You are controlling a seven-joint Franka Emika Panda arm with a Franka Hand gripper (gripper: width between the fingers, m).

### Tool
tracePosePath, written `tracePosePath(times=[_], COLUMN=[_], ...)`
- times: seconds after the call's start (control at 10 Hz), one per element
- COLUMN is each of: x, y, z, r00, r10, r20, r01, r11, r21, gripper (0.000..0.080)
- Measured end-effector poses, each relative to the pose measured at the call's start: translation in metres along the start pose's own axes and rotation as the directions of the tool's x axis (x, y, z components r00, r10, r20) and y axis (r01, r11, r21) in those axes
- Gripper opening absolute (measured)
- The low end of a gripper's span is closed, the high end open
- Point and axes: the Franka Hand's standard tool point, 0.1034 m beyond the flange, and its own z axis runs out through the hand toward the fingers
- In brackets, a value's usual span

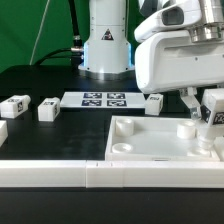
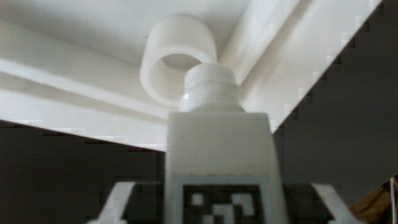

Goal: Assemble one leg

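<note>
Plastic, smooth and white, forms the leg: a square block with a rounded peg tip and a black-and-white tag. The gripper is clamped on it, just above a round socket of the tabletop.

Leg seemingly near tabletop socket

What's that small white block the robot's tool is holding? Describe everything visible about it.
The leg is a small white plastic-looking block with a black-and-white tag on one face and a narrower rounded tip. The tool grips its tagged end, tip aimed at a round socket in the white tabletop; contact cannot be told.
</note>
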Motion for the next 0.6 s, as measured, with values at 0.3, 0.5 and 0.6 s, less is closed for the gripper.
tracePosePath(times=[0.3, 0.5, 0.6], x=[-0.001, -0.005, -0.007], y=[0.011, 0.015, 0.015], z=[0.005, 0.008, 0.010], r00=[0.999, 0.999, 0.999], r10=[-0.016, -0.016, -0.015], r20=[-0.036, -0.030, -0.029], r01=[0.015, 0.016, 0.015], r11=[1.000, 1.000, 1.000], r21=[-0.017, -0.019, -0.019], gripper=[0.0287, 0.0287, 0.0287])
